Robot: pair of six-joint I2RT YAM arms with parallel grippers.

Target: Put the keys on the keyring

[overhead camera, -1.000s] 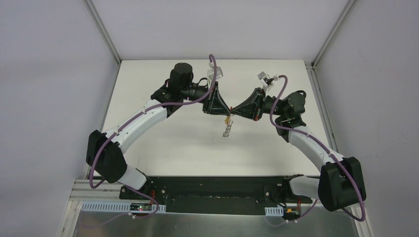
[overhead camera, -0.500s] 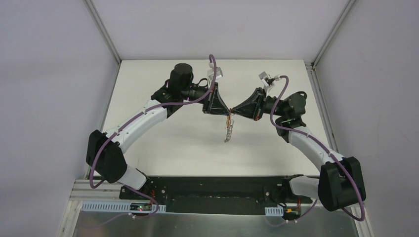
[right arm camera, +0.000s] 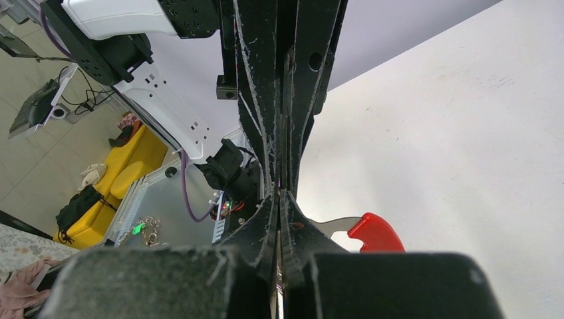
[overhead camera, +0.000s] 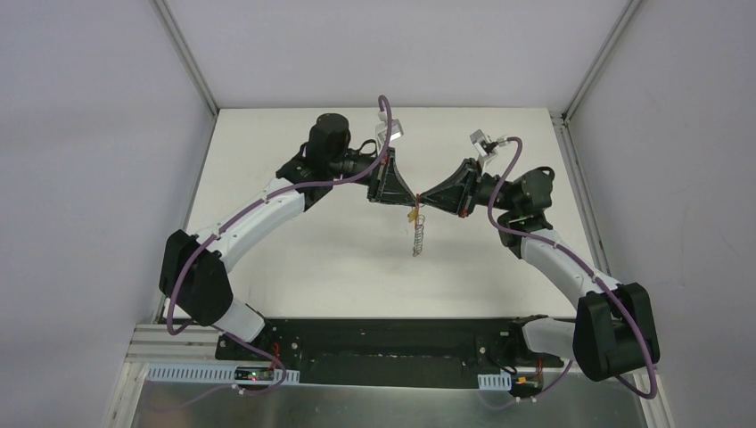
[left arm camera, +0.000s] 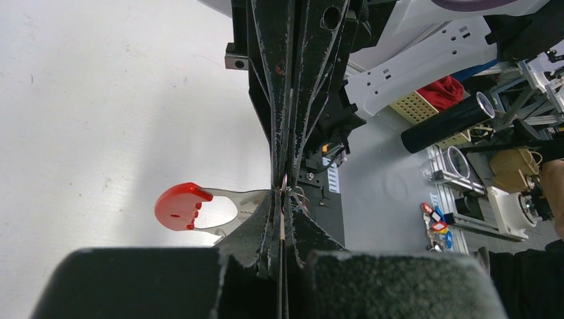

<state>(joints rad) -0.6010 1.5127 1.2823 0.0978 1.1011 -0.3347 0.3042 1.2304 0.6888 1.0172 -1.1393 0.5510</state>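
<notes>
My left gripper [overhead camera: 410, 201] and right gripper [overhead camera: 425, 202] meet tip to tip above the middle of the white table, both shut. The keyring hangs from that point: its silvery chain [overhead camera: 419, 239] dangles towards the table. Its red part [left arm camera: 181, 206] sticks out sideways on a silver band and also shows in the right wrist view [right arm camera: 376, 232]. The key's yellow-orange head [overhead camera: 412, 215] shows just under the tips. A thin yellowish edge [left arm camera: 281, 229] lies between the left gripper's [left arm camera: 282, 199] pads. The right gripper [right arm camera: 280, 196] pinches at the same spot, and what it holds is mostly hidden.
The white table [overhead camera: 294, 259] has grey walls at the back and on both sides. The black base rail [overhead camera: 383, 343] runs along the near edge. Both arms arch inward over the table's middle.
The hanging chain has swung from slanting left to hanging nearly straight, a little further right. The left gripper has closed and the right gripper stays shut; both stay tip to tip and have shifted slightly right.
</notes>
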